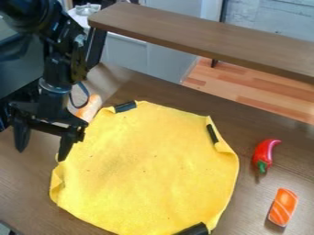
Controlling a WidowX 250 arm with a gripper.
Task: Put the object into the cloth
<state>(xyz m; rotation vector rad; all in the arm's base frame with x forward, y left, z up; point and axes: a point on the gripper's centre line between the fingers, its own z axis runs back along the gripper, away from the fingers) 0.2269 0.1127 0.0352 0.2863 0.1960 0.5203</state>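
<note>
Hanging at the left side of the bench [257, 126], as the camera sees it, the end effector [41, 154] points downward with its two fingers spread well apart. One finger is farther left over bare wood; the other is close by the left rim of the yellow cloth [147, 165], and whether it touches the fabric cannot be told. The black arm [56, 69] comes in from the upper left.

The cloth lies open across the middle of the bench, roughly round, with its rim folded or curled in places. Black strips [212, 133] sit on it: one at the rim toward the bench's far edge, one at a fold on the right, one at the near rim.

Three things that could be the task's object lie outside the cloth. A red pepper [264, 153] with a green stem is on the bench to the right, its stem end toward the near edge. An orange block with pale stripes [283, 207] rests nearer than the pepper, apart from it, also right of the cloth. A long, light orange-brown item [90, 108] lies just beside the cloth's far left rim, partly hidden by the arm.

Beyond the bench's far edge, a brown plank [196, 36] runs across above a wooden floor [251, 87].
</note>
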